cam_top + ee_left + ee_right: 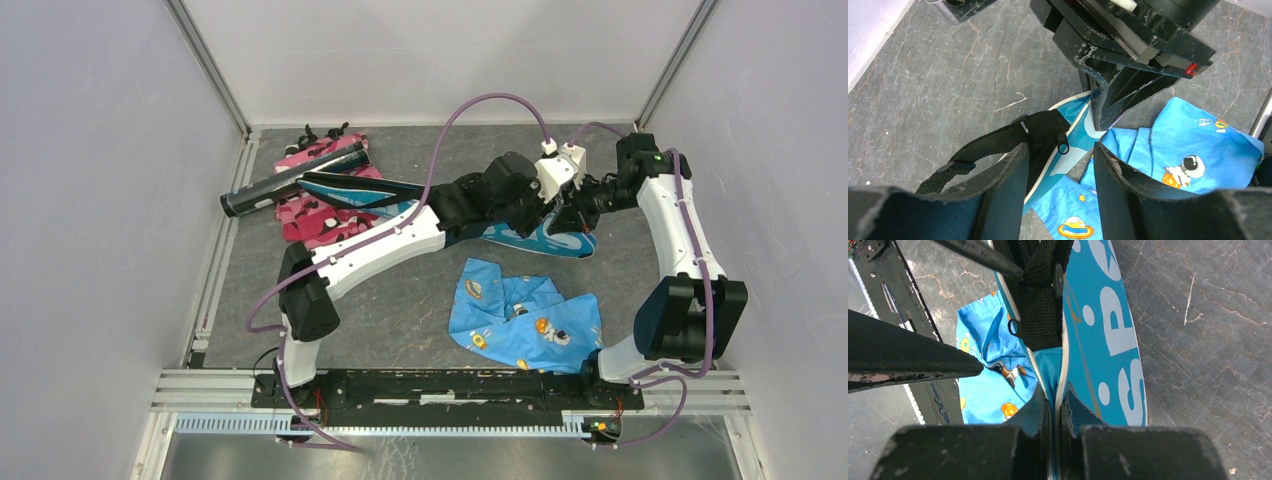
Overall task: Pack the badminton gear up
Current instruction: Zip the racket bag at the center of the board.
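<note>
**Right tool pinches the cover, left tool stands apart**

Both wrist views show my right tool [1057, 395] clenched on the white-piped edge of the blue SPORT cover [1108, 330]; from above, my arms hide this. The left wrist view shows my left tool [1060, 150] released, just over the cover's black strap [1013, 132]. What the cover contains I cannot tell. It lies across the worktop [400, 310], its long axis left to right and its narrow end toward the black tube [292, 181] at the far left corner.

Bright even light, faint soft shadows, top view sharp, wrist views blurred up close
</note>
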Tool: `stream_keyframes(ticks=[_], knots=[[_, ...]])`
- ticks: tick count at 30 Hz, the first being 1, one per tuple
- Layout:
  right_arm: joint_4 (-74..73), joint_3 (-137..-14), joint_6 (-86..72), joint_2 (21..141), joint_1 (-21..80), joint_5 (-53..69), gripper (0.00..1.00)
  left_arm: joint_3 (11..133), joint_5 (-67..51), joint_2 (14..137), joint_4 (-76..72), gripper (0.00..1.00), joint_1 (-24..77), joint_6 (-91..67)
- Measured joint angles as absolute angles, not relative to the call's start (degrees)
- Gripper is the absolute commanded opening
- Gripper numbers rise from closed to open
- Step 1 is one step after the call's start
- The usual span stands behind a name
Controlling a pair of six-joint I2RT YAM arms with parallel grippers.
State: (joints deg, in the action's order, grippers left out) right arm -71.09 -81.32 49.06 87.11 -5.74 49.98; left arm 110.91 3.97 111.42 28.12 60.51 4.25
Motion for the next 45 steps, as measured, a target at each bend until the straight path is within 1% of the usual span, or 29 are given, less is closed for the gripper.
stream_keyframes(ticks=[11,24,31,37,45], knots=[[-71.2,-81.3,49.0,87.1,-5.7,50.1,0.00,110.9,6.3,112.9,28.1,0.44,61.9,3.3],[-71.2,-81.3,48.8,87.1,-5.7,50.0,0.00,112.3,7.7,114.6,27.9,0.36,62.0,3.2],[-71.2,-81.3,48.8,87.1,-5.7,50.0,0.00,112.9,8.0,115.0,28.2,0.27,62.0,3.2],[-71.2,-81.3,48.8,87.1,-5.8,50.1,0.00,113.1,8.0,115.2,28.3,0.15,62.0,3.2],[-71.2,-81.3,48.9,87.1,-5.9,50.0,0.00,113.1,7.9,115.2,28.3,0.06,62.0,3.2]])
